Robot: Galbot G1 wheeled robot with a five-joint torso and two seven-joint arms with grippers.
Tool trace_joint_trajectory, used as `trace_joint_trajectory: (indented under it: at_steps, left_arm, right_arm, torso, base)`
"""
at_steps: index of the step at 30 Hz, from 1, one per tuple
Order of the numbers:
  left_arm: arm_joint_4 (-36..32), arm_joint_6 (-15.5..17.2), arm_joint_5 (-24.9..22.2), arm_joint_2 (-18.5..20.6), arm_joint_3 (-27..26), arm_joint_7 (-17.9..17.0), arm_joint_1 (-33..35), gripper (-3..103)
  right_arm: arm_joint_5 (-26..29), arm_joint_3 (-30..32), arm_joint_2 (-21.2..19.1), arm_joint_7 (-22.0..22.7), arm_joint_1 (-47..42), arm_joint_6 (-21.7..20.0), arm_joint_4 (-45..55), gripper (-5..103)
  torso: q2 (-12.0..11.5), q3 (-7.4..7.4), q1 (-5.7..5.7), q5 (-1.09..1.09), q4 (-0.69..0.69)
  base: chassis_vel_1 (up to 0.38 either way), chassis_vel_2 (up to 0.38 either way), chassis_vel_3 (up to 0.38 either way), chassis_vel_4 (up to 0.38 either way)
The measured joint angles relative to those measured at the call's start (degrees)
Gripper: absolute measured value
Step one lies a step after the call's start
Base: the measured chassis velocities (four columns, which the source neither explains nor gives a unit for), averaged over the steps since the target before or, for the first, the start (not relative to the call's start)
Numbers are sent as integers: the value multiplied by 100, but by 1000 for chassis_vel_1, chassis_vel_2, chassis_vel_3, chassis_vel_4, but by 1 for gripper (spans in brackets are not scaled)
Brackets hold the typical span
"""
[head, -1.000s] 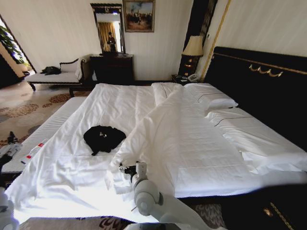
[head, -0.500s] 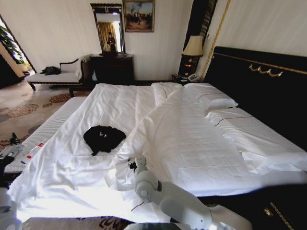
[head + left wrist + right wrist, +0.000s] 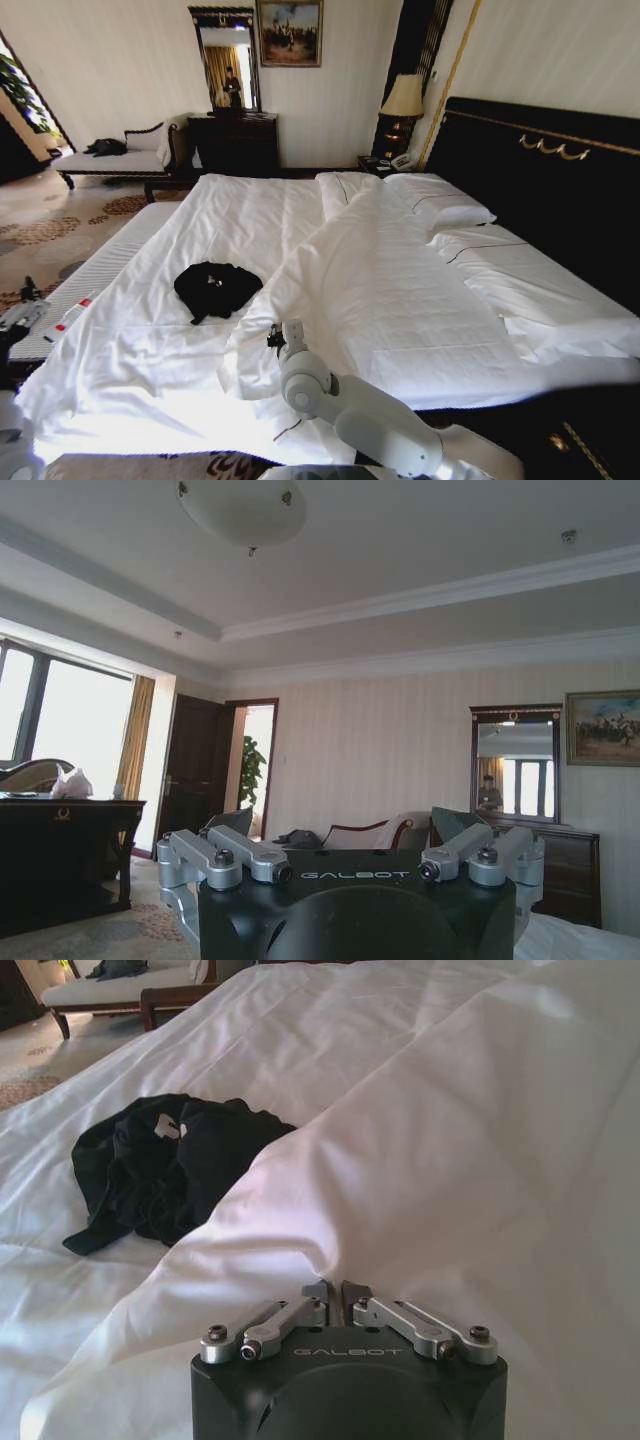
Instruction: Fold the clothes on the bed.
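The left hand (image 3: 20, 318) waits off the bed's (image 3: 150, 350) left edge, fingers spread. The clothes (image 3: 217, 289) lie bunched on open sheet, still unfolded. Just beside them, the right hand (image 3: 276, 340) seems pressed together on the duvet (image 3: 400, 300) fold. Next: lift the duvet fold; room lies leftward.

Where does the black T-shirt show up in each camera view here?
Head view: black T-shirt crumpled on the bed, left of the folded-back duvet.
Right wrist view: T-shirt beyond the gripper, beside the duvet edge.
Left wrist view: camera faces the room, away from the shirt.
Shared landmark: the chaise.
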Motion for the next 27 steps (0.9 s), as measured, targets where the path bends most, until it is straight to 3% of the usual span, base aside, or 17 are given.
trace_joint_trajectory:
  at_steps: [3,9,13,16,17,20,23,25,27]
  left_arm:
    - [0,0,1,5,-7,-1,6,100]
    - [2,0,-2,15,-37,-4,14,100]
    - [26,-13,-12,17,-50,-9,12,100]
    - [57,-32,-26,15,-51,-12,-5,100]
    - [57,-32,-26,15,-51,-12,-5,100]
    - [74,-37,-30,11,12,-21,-62,100]
    - [76,-37,-30,9,48,-21,-87,100]
    - [76,-37,-28,4,113,-21,-120,100]
    - [76,-37,-27,3,133,-21,-127,100]
  right_arm:
    - [-28,33,-15,-65,-33,61,26,2]
    - [-192,212,-71,-285,-144,256,43,0]
    - [-212,696,-264,-537,-276,468,171,0]
    - [51,1341,-778,-816,-392,653,473,0]
    - [51,1341,-778,-816,-392,653,473,0]
    - [652,2343,-1603,-1080,-697,783,913,0]
    - [853,2827,-1849,-1193,-891,832,1058,0]
    - [1056,3785,-2236,-1484,-1362,955,1266,0]
    - [1068,4070,-2357,-1531,-1524,1030,1333,0]
  torso:
    - [0,0,0,0,0]
    - [0,0,0,0,1]
    - [0,0,0,1,1]
    - [0,0,0,2,2]
    - [0,0,0,2,2]
    - [0,0,0,2,-1]
    - [0,0,0,3,0]
    - [0,0,0,3,-1]
    - [1,0,0,2,-1]
  base:
    - [0,0,0,0]
    - [0,0,0,0]
    - [0,0,0,0]
    - [0,0,0,0]
    - [0,0,0,0]
    - [0,0,0,0]
    - [0,0,0,0]
    - [0,0,0,0]
    - [0,0,0,0]
